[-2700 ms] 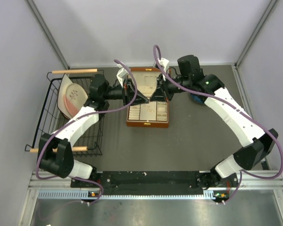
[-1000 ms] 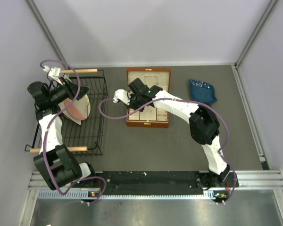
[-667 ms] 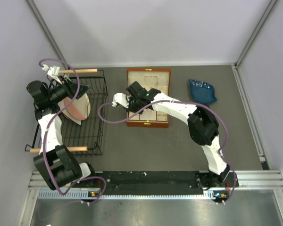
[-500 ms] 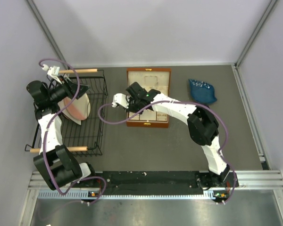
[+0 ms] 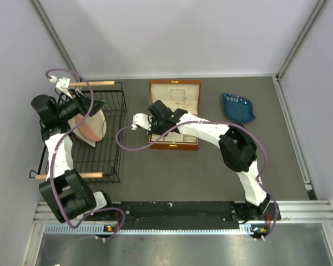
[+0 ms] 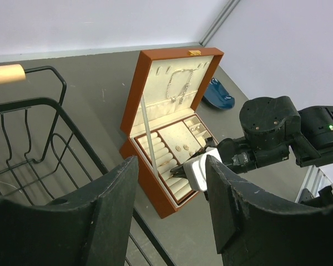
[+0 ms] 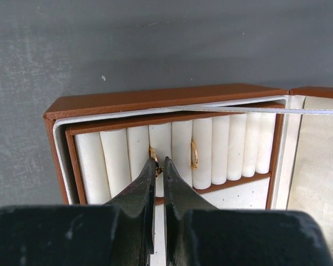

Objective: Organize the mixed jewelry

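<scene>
The brown wooden box [image 7: 155, 97] stands open, showing its cream ring rolls. My right gripper [image 7: 160, 163] is shut on a tiny gold ring [image 7: 153, 153] that sits in a slot between two rolls. A second gold ring [image 7: 193, 155] stands two slots to the right. From above, the right gripper [image 5: 154, 118] is over the left part of the box [image 5: 175, 146]. A thin silvery necklace [image 6: 177, 88] hangs inside the raised lid. My left gripper [image 6: 169, 160] is open and holds nothing. It hovers over the wire basket [image 5: 122, 113], well left of the box.
A pink and white plate [image 5: 91, 126] leans in the black wire basket, which has wooden handles [image 5: 94, 83]. A blue dish [image 5: 237, 106] lies to the right of the box. Small studs [image 6: 183, 147] rest in the box tray. Grey walls enclose the table.
Over the last few seconds the right gripper came down and moved left across the box onto the ring rolls. The left arm, which was earlier at the box lid, now stays still over the basket.
</scene>
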`<state>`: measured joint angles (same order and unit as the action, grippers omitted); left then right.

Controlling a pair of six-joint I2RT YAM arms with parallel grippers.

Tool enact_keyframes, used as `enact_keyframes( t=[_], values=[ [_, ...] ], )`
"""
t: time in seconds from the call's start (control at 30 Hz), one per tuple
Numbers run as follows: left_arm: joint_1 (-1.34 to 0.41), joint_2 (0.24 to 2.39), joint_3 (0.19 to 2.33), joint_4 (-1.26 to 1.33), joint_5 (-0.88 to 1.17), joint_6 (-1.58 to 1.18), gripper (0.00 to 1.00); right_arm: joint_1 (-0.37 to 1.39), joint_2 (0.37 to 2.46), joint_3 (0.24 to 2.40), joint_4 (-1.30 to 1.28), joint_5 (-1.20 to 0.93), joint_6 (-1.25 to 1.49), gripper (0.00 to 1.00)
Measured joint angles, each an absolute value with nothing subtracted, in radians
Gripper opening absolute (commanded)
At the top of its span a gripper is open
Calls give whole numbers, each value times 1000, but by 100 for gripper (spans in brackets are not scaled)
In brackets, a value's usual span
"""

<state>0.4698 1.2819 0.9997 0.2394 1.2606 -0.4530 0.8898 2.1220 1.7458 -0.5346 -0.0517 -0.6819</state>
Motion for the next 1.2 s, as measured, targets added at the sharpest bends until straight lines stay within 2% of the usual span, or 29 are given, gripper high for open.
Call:
enact_keyframes(
  t=[0.5, 1.0, 1.2],
  values=[
    [474, 1286, 1000, 264, 1268, -477, 56, 923, 2122, 1695, -464, 40, -699, 1],
    [477, 1287, 1000, 269, 1277, -477, 56, 936, 2106, 1689, -458, 102, -681, 31],
    [477, 1319, 1019, 269, 1284, -477, 56, 936, 2055, 1689, -489, 113, -667, 34]
  ],
)
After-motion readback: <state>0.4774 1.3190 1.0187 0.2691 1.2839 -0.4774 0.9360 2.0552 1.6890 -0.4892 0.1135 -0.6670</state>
